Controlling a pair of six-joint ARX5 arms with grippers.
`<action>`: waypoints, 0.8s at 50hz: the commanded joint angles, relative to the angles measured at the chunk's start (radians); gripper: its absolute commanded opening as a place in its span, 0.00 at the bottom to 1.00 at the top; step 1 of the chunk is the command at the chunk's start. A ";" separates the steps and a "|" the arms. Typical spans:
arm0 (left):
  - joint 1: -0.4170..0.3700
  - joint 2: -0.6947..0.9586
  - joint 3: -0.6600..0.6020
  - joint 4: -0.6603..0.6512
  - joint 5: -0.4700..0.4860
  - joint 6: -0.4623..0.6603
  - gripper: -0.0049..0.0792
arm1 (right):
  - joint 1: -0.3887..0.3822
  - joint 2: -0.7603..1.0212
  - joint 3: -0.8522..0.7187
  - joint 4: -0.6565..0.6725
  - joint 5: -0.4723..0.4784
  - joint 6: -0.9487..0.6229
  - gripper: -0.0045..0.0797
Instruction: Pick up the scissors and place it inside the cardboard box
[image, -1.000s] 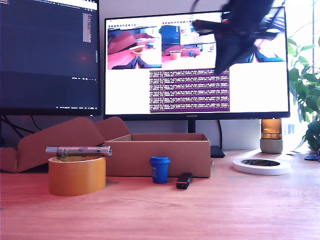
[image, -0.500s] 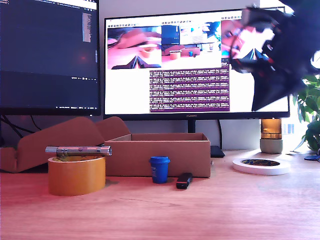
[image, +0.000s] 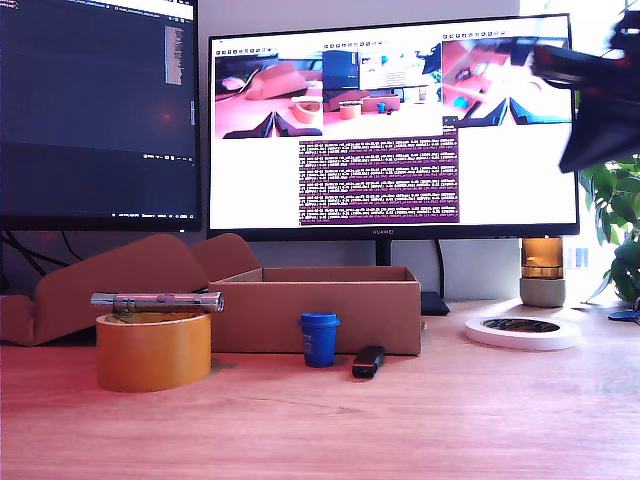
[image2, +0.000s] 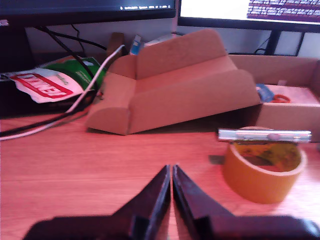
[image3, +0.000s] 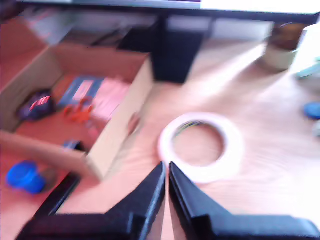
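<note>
The scissors (image3: 77, 111) already lie inside the cardboard box (image3: 120, 125), beside blue and pink packets. My second claw (image3: 165, 172) hangs clenched and empty above the white tape ring (image3: 201, 147); my first claw (image2: 171, 175) is clenched too. Swinging low, I might clip the box wall.

On show are one cardboard box (image: 315, 310), one pair of scissors (image3: 77, 111) inside it, one blue cup (image: 320, 339), two tape rolls, yellow-brown (image: 154, 350) and white (image: 523, 332), one black gadget (image: 368, 361) and two monitors (image: 98, 110).
</note>
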 joint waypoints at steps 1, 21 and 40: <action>0.003 0.004 -0.023 0.016 -0.012 0.007 0.03 | -0.035 -0.037 -0.042 0.019 0.003 0.003 0.04; 0.003 0.004 -0.023 -0.084 -0.006 0.004 0.03 | -0.203 -0.277 -0.215 0.064 -0.059 0.034 0.04; 0.003 0.004 -0.023 -0.084 -0.006 0.004 0.03 | -0.203 -0.556 -0.451 0.147 -0.051 0.026 0.04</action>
